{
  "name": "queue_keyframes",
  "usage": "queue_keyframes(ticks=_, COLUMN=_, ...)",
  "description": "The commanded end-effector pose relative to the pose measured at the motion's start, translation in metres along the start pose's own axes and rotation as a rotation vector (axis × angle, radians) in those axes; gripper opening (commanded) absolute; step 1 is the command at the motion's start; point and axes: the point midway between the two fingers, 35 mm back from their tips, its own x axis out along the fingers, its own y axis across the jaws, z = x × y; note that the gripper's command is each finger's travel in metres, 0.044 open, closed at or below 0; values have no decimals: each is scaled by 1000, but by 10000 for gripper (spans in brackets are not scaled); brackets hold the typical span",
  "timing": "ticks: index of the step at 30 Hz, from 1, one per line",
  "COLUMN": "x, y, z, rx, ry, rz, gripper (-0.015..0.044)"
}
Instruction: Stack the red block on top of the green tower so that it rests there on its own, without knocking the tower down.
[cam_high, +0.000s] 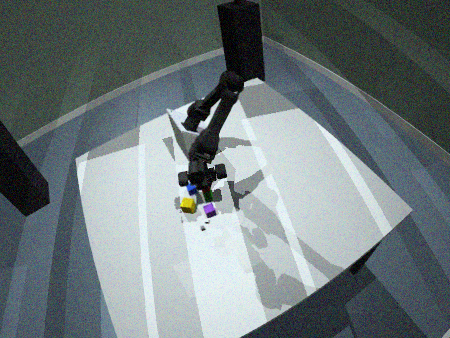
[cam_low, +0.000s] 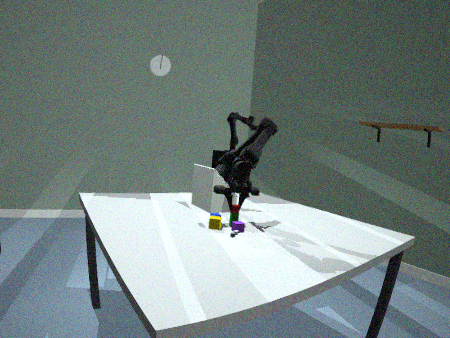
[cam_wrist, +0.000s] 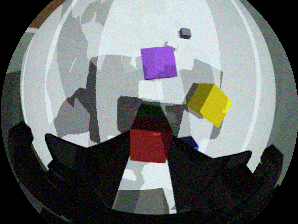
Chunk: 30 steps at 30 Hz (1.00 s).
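Observation:
The red block (cam_high: 206, 189) (cam_low: 235, 208) (cam_wrist: 150, 145) sits directly over the green tower (cam_high: 208, 196) (cam_low: 234, 219) (cam_wrist: 150, 110), and the two look in contact in the exterior view. My gripper (cam_low: 235, 207) (cam_wrist: 149, 136) points down around the red block, one finger close on each side. The fingers stand slightly apart from it, only a little wider than the block; any gap is too small to see clearly. The tower is upright. In the wrist view the red block hides most of the green tower, and in the top view the arm partly covers the red block.
A purple block (cam_high: 209, 210) (cam_low: 238, 226) (cam_wrist: 159, 62) lies just in front of the tower. A yellow block (cam_high: 188, 205) (cam_low: 215, 222) (cam_wrist: 210, 104) and a blue block (cam_high: 191, 189) (cam_low: 215, 215) (cam_wrist: 190, 142) stand beside it. A white panel (cam_high: 177, 131) (cam_low: 202, 187) stands behind. Tiny dark cubes lie beyond the purple block.

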Motion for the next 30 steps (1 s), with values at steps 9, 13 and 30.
queue_keyframes(ticks=9, x=0, y=0, z=0, rx=0, ry=0, rz=0, gripper=440)
queue_keyframes(ticks=13, x=0, y=0, z=0, rx=0, ry=0, rz=0, gripper=440)
queue_keyframes(ticks=30, x=0, y=0, z=0, rx=0, ry=0, rz=0, gripper=440)
